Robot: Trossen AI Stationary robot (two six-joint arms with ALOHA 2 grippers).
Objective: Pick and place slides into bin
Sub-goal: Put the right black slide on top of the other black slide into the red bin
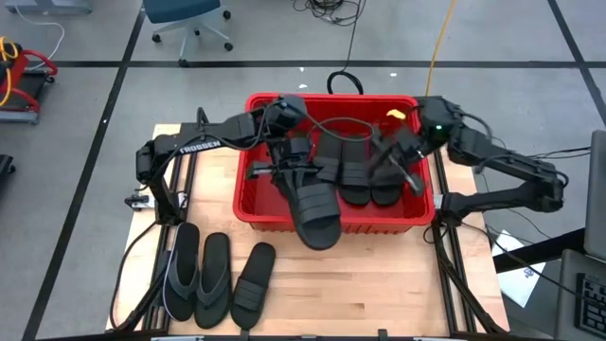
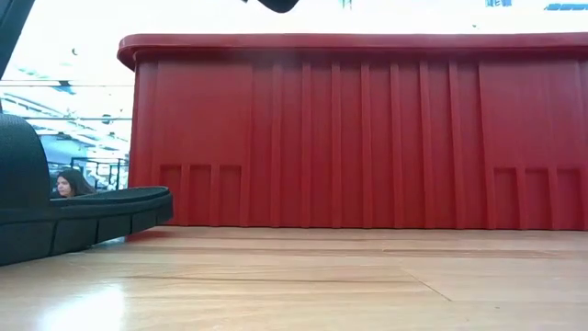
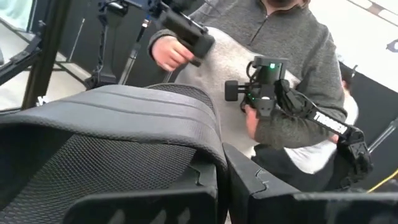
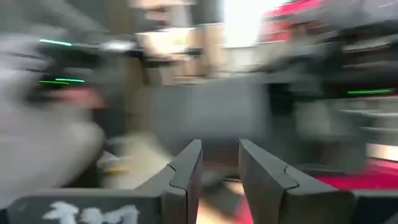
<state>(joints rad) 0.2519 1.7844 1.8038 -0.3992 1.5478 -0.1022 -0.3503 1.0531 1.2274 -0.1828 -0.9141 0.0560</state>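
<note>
The red bin (image 1: 417,204) stands mid-table; its near wall fills the low view (image 2: 367,138). Three black slides (image 1: 355,166) lie inside it. My left gripper (image 1: 292,163) is over the bin's left half, shut on another ribbed-band slide (image 1: 317,213) that reaches out over the bin's near rim; its tip shows in the low view (image 2: 276,5). My right gripper (image 1: 396,152) hovers over the bin's right half, open a little and empty (image 4: 221,171). A thong pair (image 1: 194,275) and one slide (image 1: 254,279) lie flat on the table at near left. My left gripper has the slide by its ribbed band strap, at the strap's side edge (image 3: 208,155), pinched between the two fingers (image 3: 249,183). The slide slants from the gripper toward the table's near side, its free end (image 1: 320,232) past the bin's near rim; I cannot tell whether it rests on the rim.
A person in a grey sweater stands at the table's near side, holding control handles (image 3: 186,34). Another person (image 2: 66,184) shows far off. Bare wood (image 1: 379,284) lies in front of the bin. A sandal's sole (image 2: 83,216) sits near the low camera.
</note>
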